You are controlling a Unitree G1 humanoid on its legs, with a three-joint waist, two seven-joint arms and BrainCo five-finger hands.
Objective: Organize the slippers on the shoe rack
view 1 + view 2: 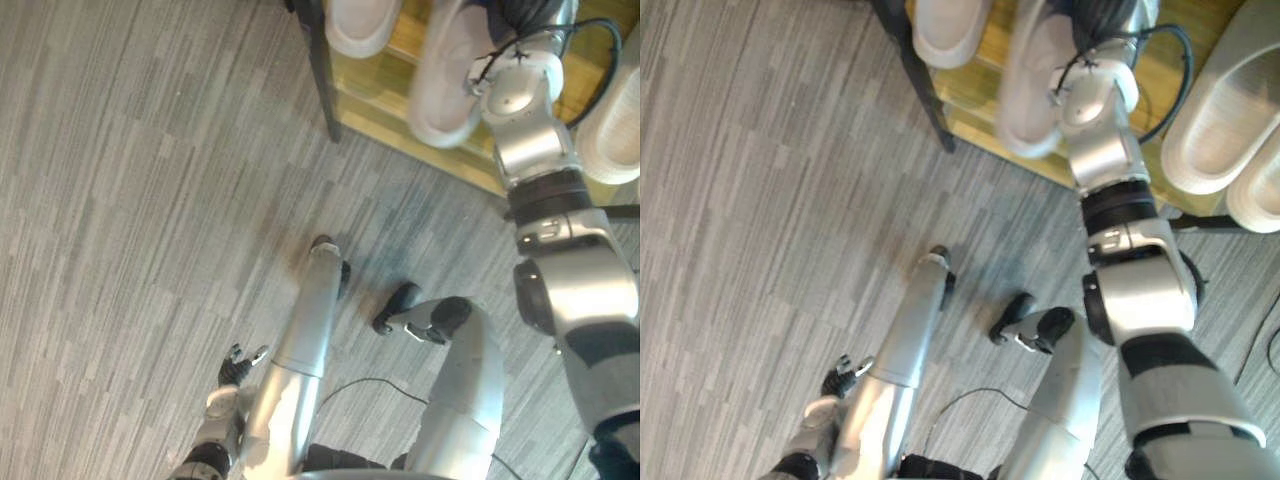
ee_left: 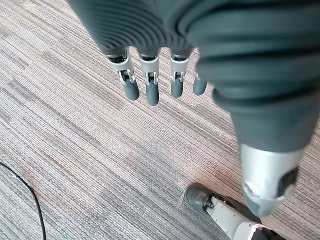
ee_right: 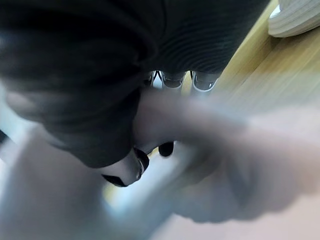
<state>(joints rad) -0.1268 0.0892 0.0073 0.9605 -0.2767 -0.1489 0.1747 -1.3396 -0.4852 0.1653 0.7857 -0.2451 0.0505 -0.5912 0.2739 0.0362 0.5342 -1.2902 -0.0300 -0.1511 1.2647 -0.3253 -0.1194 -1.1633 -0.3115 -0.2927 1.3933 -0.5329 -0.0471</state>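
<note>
Slippers [image 1: 950, 30] are sitting on the wooden shoe rack [image 1: 380, 95] above grey striped carpet [image 1: 130, 200]. The right hand [image 3: 115, 125] is clasping one pale slipper [image 1: 1035, 90] there, and the left hand [image 2: 150, 85] is hanging straight-fingered, holding nothing.

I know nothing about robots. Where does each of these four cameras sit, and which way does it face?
Left eye view: on the head, looking down at carpet and shoe rack; both arms show, left hand hanging low.
Right eye view: beside it on the head, same scene, same arms.
Left wrist view: on the left wrist, facing the carpet past straight fingers.
Right wrist view: on the right wrist, facing the rack's wooden shelf; right hand clasps a pale slipper.
Shared: both eye views show that slipper at the rack.
</note>
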